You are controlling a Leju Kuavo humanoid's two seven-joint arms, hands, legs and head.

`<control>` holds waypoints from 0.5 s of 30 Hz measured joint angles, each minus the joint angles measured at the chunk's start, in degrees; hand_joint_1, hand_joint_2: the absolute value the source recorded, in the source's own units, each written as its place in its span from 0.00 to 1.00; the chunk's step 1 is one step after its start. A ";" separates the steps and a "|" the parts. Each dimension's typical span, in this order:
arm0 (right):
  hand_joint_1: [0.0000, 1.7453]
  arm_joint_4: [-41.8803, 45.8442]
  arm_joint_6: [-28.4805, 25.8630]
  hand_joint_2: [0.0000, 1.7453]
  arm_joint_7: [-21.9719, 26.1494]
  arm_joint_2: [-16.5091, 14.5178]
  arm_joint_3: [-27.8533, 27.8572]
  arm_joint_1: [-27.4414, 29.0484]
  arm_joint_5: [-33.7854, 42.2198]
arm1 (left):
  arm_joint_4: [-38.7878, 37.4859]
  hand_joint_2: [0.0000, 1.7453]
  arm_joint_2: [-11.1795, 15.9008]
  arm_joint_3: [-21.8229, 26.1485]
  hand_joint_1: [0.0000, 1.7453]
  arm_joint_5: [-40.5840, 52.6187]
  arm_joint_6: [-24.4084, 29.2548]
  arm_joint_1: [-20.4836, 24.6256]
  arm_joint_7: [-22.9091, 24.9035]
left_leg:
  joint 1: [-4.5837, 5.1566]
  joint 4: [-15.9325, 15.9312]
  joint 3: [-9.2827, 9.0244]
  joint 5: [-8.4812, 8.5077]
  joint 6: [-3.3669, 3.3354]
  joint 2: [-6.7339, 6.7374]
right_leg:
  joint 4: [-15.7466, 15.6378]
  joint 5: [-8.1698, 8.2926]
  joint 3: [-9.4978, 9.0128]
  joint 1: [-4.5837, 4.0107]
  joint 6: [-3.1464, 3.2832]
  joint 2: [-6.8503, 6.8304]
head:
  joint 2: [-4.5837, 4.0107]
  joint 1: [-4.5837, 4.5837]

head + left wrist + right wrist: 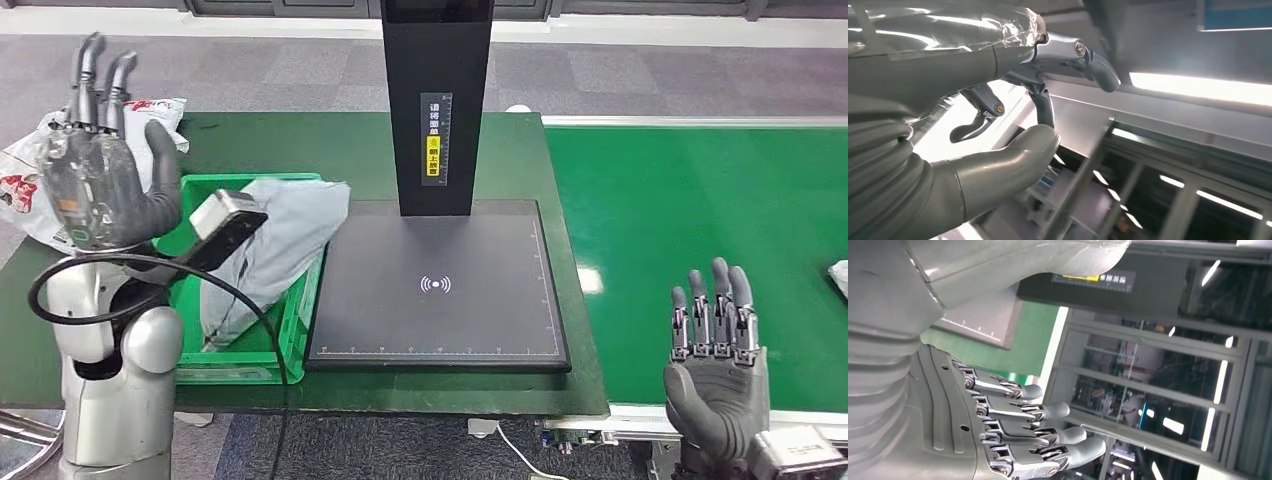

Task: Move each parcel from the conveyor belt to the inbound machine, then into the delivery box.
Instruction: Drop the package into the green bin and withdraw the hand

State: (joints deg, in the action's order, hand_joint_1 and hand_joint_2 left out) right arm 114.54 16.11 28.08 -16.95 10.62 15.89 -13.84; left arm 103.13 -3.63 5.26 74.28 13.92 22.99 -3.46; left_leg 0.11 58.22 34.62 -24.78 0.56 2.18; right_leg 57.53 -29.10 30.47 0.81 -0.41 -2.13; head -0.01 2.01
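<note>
Right hand [718, 350]: seen nearest in the head view, raised low over the near edge of the conveyor belt [690, 220], palm up, fingers [1048, 410] spread and extended; nothing is held.

Left hand [100, 170]: raised above the left end of the worktop [450, 390], fingers [95, 70] upright and apart, thumb out to the side; nothing is held. In the left wrist view the fingers are seen loosely bent with nothing between them.

Delivery box [290, 330]: a green crate set on the worktop just left of the inbound machine. One grey parcel [280, 235] is lodged in it, slumped over the rim on the machine's side. This parcel is judged delivered.

Inbound machine [440, 285]: a dark flat scanning plate with a black upright column at its far side. Nothing is lying on the plate.

Conveyor belt: green, running to the right of the machine. A white parcel edge [838, 275] is visible at the far right margin, well apart from the right hand; it is judged the next item to be fetched, scanned and boxed.

White printed bags [30, 170]: lying at the far left, behind the left hand, partly hidden; whether they are parcels in the task cannot be told.
</note>
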 joint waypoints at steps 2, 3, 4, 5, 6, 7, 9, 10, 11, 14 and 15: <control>0.00 0.00 0.18 1.00 -0.08 -0.04 0.07 -0.11 0.00 | 0.31 1.00 0.54 1.47 1.00 0.84 -0.28 -0.17 0.45 | -0.01 0.00 0.01 0.01 0.01 -0.02 | 0.00 0.00 -0.01 0.00 0.00 -0.01 | -0.01 0.00; 0.00 -0.01 0.33 1.00 -0.13 -0.08 0.08 -0.16 0.00 | 0.31 1.00 0.89 2.09 1.00 1.56 -0.61 -0.17 0.94 | -0.01 0.00 0.01 0.01 0.02 -0.03 | 0.00 0.00 -0.01 0.00 0.00 -0.01 | 0.00 0.00; 0.00 -0.01 0.46 1.00 -0.19 -0.12 0.10 -0.21 0.00 | 0.12 1.00 1.31 2.64 1.00 2.46 -1.10 -0.07 1.61 | -0.01 0.00 0.01 0.01 0.02 -0.03 | 0.00 0.00 0.01 0.00 0.00 -0.01 | 0.01 0.00; 0.00 -0.01 0.61 1.00 -0.27 -0.18 0.19 -0.24 0.01 | -0.52 1.00 1.92 3.26 1.00 3.40 -1.70 0.18 2.31 | -0.01 0.00 0.01 0.01 0.02 -0.03 | 0.00 0.00 0.02 0.00 0.00 -0.01 | 0.01 0.00; 0.00 -0.01 0.71 1.00 -0.35 -0.25 0.32 -0.27 0.03 | -1.84 1.00 2.80 4.00 1.00 4.19 -2.28 0.67 2.89 | -0.01 0.00 0.01 0.01 0.02 -0.03 | 0.00 0.00 0.04 0.00 0.01 -0.01 | 0.01 0.00; 0.00 -0.01 0.76 1.00 -0.45 -0.29 0.50 -0.31 0.09 | -3.69 1.00 3.74 4.82 1.00 4.72 -2.73 1.30 3.26 | -0.01 0.00 0.01 0.02 0.03 -0.02 | 0.00 0.01 0.07 0.00 0.03 0.00 | 0.01 0.01; 0.00 -0.01 0.98 1.00 -0.65 -0.34 0.83 -0.38 0.35 | -8.79 1.00 5.81 6.81 1.00 5.02 -3.10 2.80 3.17 | -0.01 -0.01 0.00 0.05 0.07 0.03 | 0.00 0.05 0.10 -0.02 0.09 0.04 | 0.00 0.01; 0.00 -0.02 1.13 1.00 -0.74 -0.34 0.92 -0.45 0.49 | -11.43 1.00 6.61 7.75 1.00 4.96 -3.08 3.44 2.88 | -0.02 -0.01 0.00 0.07 0.10 0.05 | 0.01 0.07 0.12 -0.04 0.12 0.06 | 0.00 0.01; 0.00 -0.04 1.30 1.00 -0.85 -0.34 0.98 -0.56 0.61 | -14.15 1.00 7.36 8.60 1.00 4.87 -2.93 4.02 2.50 | -0.04 -0.01 0.00 0.09 0.13 0.05 | 0.01 0.08 0.12 -0.06 0.13 0.07 | 0.00 0.01; 0.00 -0.17 1.63 1.00 -1.03 -0.34 1.04 -0.95 0.74 | -20.26 1.00 8.81 10.12 1.00 4.62 -2.26 4.93 1.66 | -0.10 -0.01 0.01 0.11 0.15 0.05 | 0.02 0.09 0.12 -0.10 0.14 0.06 | 0.01 0.00; 0.00 -0.20 1.66 1.00 -1.04 -0.34 1.05 -0.99 0.74 | -21.06 1.00 9.00 10.28 1.00 4.60 -2.16 5.01 1.57 | -0.11 -0.01 0.01 0.11 0.15 0.04 | 0.02 0.09 0.12 -0.10 0.14 0.06 | 0.01 0.00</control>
State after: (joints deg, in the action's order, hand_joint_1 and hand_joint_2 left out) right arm 114.35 17.77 27.04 -17.29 11.67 14.90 -13.09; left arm 82.06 5.36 15.54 78.88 11.76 28.00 -1.89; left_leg 0.01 58.21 34.63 -24.67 0.72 2.22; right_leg 57.54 -29.01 30.59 0.71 -0.27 -2.06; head 0.00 2.01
